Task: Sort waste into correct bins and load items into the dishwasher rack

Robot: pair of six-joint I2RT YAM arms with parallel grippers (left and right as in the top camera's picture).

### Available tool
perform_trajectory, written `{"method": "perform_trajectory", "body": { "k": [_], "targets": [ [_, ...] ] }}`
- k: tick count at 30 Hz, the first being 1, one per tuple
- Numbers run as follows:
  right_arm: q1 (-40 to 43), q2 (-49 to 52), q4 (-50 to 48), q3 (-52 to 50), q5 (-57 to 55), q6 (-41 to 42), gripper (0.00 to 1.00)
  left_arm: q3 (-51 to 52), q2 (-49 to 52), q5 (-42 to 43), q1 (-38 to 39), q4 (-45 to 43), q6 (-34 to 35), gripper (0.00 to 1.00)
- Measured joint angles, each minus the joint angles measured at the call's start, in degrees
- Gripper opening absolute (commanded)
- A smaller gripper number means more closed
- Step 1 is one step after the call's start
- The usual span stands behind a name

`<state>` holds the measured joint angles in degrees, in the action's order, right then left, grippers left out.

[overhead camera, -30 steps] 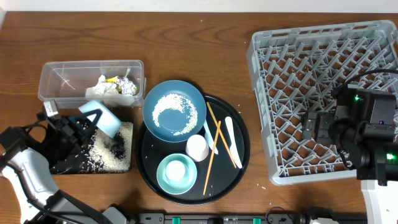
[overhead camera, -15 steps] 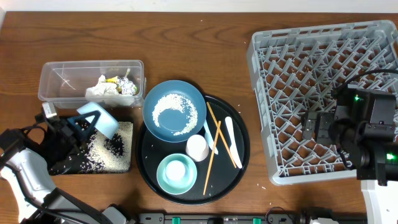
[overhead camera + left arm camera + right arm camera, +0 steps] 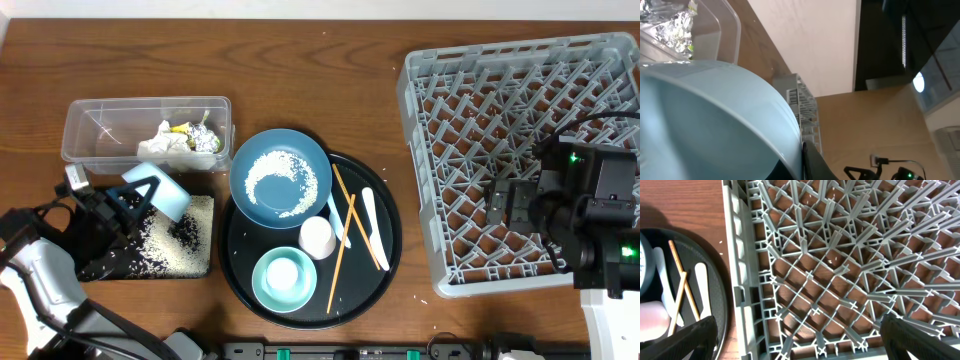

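The left gripper [image 3: 135,197] is clamped tight on the rim of the light blue bowl [image 3: 163,188], which is tipped over the rice-strewn black tray [image 3: 186,232] at 9 o'clock. The right gripper [image 3: 503,205] gapes wide and empty above the dishwasher rack [image 3: 520,90]. Since a second ago, the bowl has edged slightly toward 9 o'clock.
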<state>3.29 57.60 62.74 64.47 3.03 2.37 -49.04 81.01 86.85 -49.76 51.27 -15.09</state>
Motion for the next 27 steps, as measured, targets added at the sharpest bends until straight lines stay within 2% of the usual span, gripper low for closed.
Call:
{"method": "perform_trajectory", "body": {
  "k": [13, 23, 27],
  "targets": [
    [0.0, 0.0, 0.0, 0.0, 0.0, 0.0, 0.99, 0.3, 0.3, 0.0, -0.1, -3.3, 2.0, 0.06],
    [0.0, 0.0, 0.0, 0.0, 0.0, 0.0, 0.99, 0.2, 0.2, 1.5, 0.1, -3.9, 5.5, 0.06],
    [0.0, 0.0, 0.0, 0.0, 0.0, 0.0, 0.99, -2.0, -0.3, -0.2, 2.0, -3.8, 8.3, 0.06]
  ]
}}
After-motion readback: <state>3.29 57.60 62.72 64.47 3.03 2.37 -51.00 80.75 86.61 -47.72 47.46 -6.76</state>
